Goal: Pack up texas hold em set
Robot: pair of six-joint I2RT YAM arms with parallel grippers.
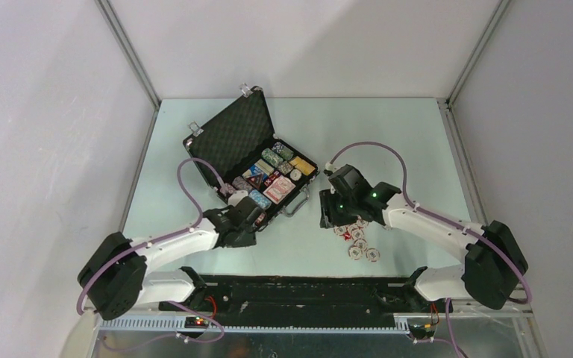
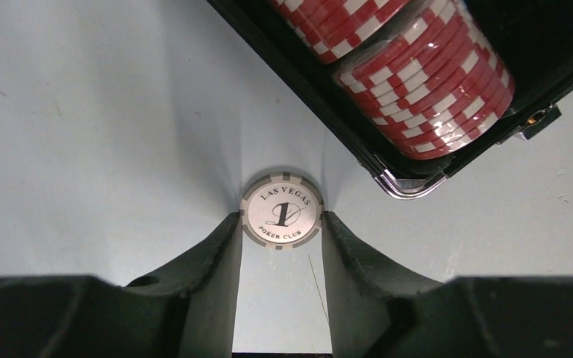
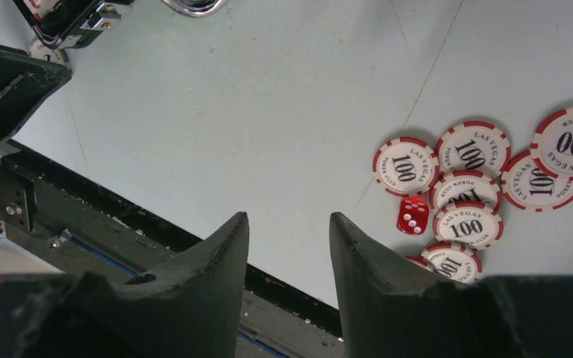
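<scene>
The black case [image 1: 231,134] lies open on the table, its foam lid propped back and its tray holding chips and card decks. My left gripper [image 2: 281,218] is at the case's near corner [image 2: 328,104], closing on a grey "1" poker chip [image 2: 281,211] that lies flat between its fingertips. Red-and-white chips [image 2: 433,82] fill the slot beside it. My right gripper [image 3: 289,220] hangs open over bare table with nothing between its fingers. To its right lie several loose "100" chips [image 3: 466,224] and a small red die [image 3: 412,215].
The case's silver handle [image 1: 296,205] points toward the loose chip pile [image 1: 358,242]. The black base rail [image 3: 119,216] runs along the table's near edge, close under the right gripper. Metal frame posts and white walls enclose the table.
</scene>
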